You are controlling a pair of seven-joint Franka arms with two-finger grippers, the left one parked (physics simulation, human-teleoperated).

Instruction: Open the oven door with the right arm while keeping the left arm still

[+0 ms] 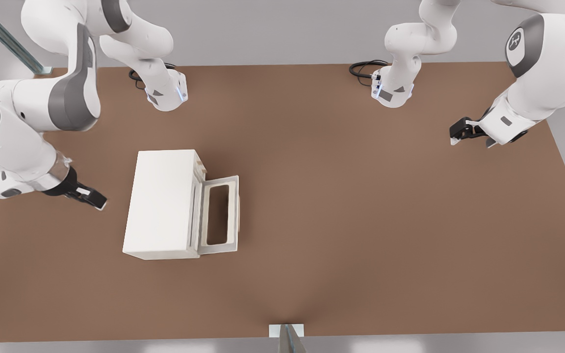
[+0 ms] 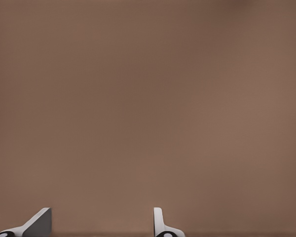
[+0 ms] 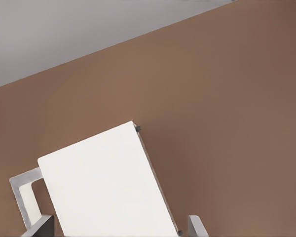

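The small cream oven [image 1: 162, 203] stands on the brown table, left of centre in the front view. Its oven door [image 1: 232, 211] hangs folded down toward the front view's right, nearly flat, with the window cut-out showing table through it. No handle shows. The right arm's gripper [image 1: 93, 197] hovers off the oven's opposite side, on the front view's left, open and holding nothing, apart from the oven. In the right wrist view the oven's plain top [image 3: 108, 187] fills the space between the fingertips [image 3: 42, 227], and a corner of the door [image 3: 20, 195] peeks out. The left arm [image 1: 523, 98] is at the far right.
The brown table [image 1: 361, 220] ends near the gripper on the front view's left. A small white bracket [image 1: 286, 333] sits at the near edge. A black cable loop [image 1: 366, 68] lies by the far arm base. A metal strut [image 1: 3, 34] crosses the top-left corner.
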